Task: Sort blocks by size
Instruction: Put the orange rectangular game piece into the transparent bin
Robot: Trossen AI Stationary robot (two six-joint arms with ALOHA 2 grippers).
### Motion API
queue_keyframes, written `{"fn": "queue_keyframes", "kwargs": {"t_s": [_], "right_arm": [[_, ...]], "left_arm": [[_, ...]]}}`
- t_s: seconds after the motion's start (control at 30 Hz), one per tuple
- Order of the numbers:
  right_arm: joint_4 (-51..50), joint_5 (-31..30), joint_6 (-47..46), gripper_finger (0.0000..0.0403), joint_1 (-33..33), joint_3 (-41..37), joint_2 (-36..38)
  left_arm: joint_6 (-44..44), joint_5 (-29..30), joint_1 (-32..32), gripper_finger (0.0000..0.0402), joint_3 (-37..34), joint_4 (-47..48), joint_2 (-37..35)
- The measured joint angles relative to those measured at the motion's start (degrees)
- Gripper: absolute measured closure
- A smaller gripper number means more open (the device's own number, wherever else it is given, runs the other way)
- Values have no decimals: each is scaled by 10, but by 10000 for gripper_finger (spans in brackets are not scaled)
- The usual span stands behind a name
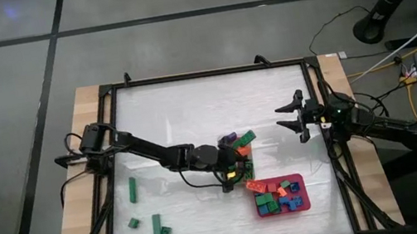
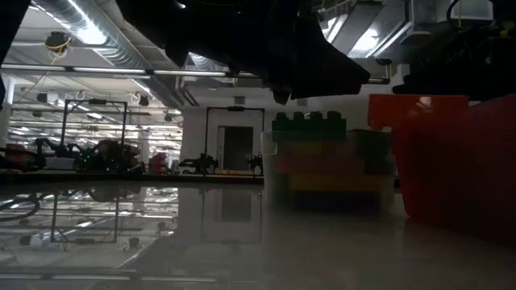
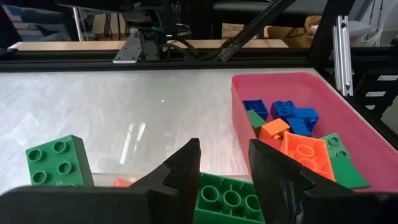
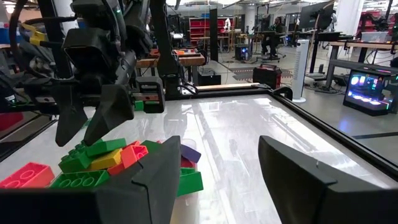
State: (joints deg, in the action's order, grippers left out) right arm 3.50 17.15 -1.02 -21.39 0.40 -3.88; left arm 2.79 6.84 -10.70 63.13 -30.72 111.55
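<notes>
Your left gripper (image 1: 234,182) hangs over the tub (image 1: 240,158) of blocks (image 1: 239,141) near the middle of the table (image 1: 190,103), just beside the red tray (image 1: 301,204) toward the near right corner. In its wrist view the fingers (image 3: 186,168) stand slightly apart above a long green block (image 3: 229,198), with nothing clamped between them; whether the tips touch that block you cannot tell. The tray already holds a mix of blue, orange and green pieces, and four green blocks (image 1: 132,189) lie apart near the near left corner. Your right gripper (image 1: 297,118) waits with jaws spread, empty, by the right edge. The risks from here look like these: the green block lies packed among others, so a narrow opening may ride down on its studs rather than straddle it, or pinch a neighbour as well and lift two at once. The tub is light and could slide or tip if you push down off-centre. With the tray so close, a sideways swing could clip its wall and scatter what is sorted.
</notes>
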Motion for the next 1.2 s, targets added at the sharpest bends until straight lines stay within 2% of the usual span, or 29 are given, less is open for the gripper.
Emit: {"fn": "queue_keyframes", "kwargs": {"t_s": [0.37, 0.47, 0.67, 0.8, 1.2], "right_arm": [[0, 0, 0, 189, 0, 0, 0], [0, 0, 0, 189, 0, 0, 0], [0, 0, 0, 189, 0, 0, 0], [0, 0, 0, 189, 0, 0, 0], [0, 0, 0, 189, 0, 0, 0]], "left_arm": [[-16, -7, -7, 273, 0, -34, -5], [-14, -7, -10, 253, 2, -29, -5], [-11, -11, -16, 188, 32, -32, 6], [5, -50, -25, 159, 52, -33, 19], [17, -58, -47, 146, 114, -17, 92]]}}
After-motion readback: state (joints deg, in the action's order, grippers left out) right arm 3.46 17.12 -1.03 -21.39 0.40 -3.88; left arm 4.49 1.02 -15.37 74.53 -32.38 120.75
